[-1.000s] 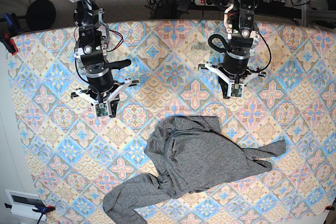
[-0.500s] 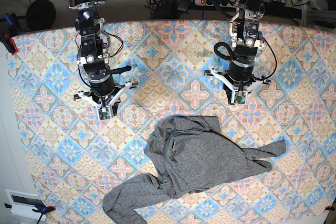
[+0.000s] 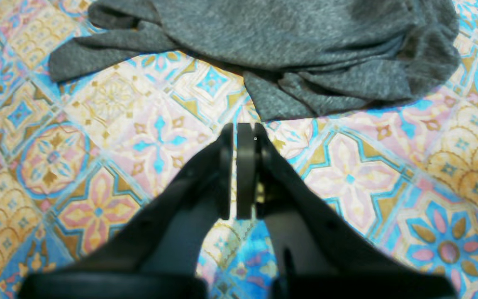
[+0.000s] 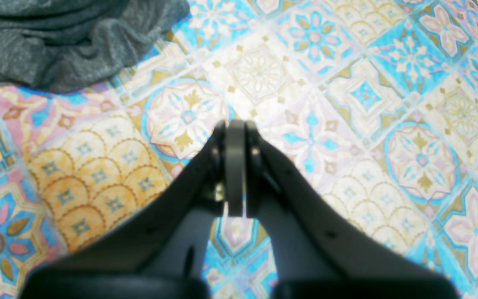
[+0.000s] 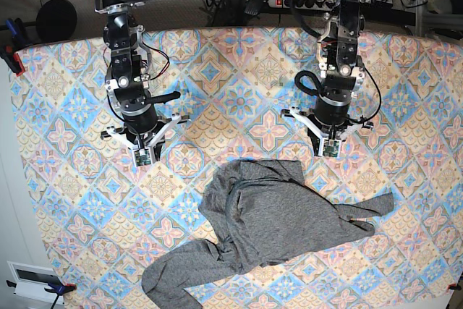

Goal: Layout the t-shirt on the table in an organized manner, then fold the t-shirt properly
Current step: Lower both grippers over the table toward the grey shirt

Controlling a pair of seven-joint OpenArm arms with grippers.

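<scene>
Your t-shirt (image 5: 271, 218) lies in a crumpled heap on the counter (image 5: 65, 179), toward the front edge, with one sleeve trailing out to each side. Both claws hang above bare cloth behind it, empty, with their jaws pressed together. Your left claw (image 5: 328, 151) is much nearer, just beside the shirt's back edge. Your right claw (image 5: 142, 157) is well apart from it.
</scene>
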